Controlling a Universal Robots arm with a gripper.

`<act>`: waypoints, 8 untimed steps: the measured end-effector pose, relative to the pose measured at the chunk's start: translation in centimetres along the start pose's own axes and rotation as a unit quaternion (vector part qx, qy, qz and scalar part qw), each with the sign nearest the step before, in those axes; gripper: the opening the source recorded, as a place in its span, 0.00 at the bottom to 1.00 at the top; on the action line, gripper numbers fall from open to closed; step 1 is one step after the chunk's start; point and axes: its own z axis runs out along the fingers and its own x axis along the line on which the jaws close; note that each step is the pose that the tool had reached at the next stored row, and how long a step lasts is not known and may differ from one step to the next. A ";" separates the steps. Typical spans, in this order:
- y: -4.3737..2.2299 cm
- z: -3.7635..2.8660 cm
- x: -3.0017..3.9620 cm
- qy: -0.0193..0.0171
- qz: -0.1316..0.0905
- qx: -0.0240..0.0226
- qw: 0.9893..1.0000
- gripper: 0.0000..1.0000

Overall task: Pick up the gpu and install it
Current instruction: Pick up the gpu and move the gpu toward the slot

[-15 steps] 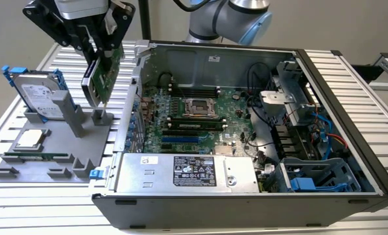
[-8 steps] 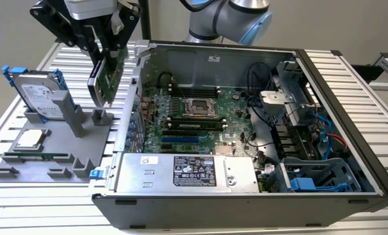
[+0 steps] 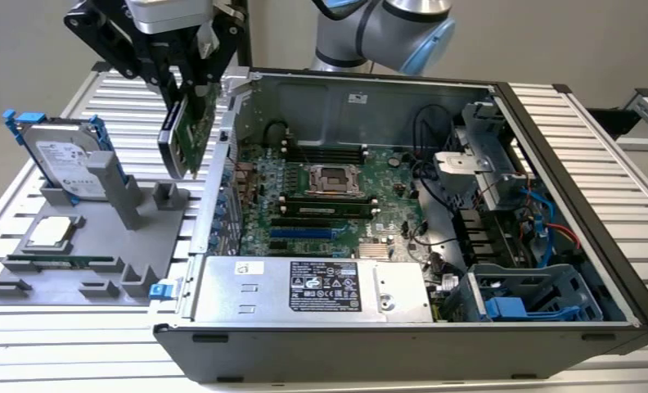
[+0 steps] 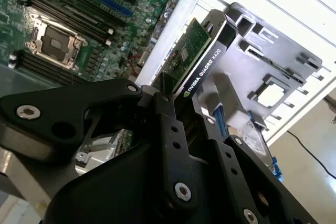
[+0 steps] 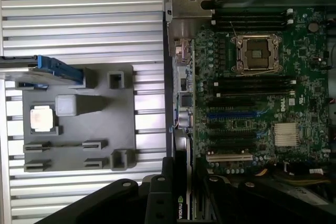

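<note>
One gpu (image 3: 189,131) between the jaws

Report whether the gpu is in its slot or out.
Out: the pincer holds the gpu in the air by the case wall, off the motherboard.

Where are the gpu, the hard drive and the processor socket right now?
gpu (image 3: 193,135), exterior view, green board face.
hard drive (image 3: 62,160), exterior view, silver label face.
processor socket (image 3: 332,178), exterior view, its centre.

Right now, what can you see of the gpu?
The gpu is a flat green circuit card with a black cooler on one face. The gripper clamps its upper end; it hangs in the air, edge down and slightly tilted, beside the outer wall of the open computer case. Nothing else touches it.
</note>
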 end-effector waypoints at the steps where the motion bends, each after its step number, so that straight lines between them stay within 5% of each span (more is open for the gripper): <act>1: 0.01 0.00 -0.12 0.000 0.000 0.000 1.000 0.00; 8: 0.05 0.04 -0.95 0.000 0.000 0.000 1.000 0.00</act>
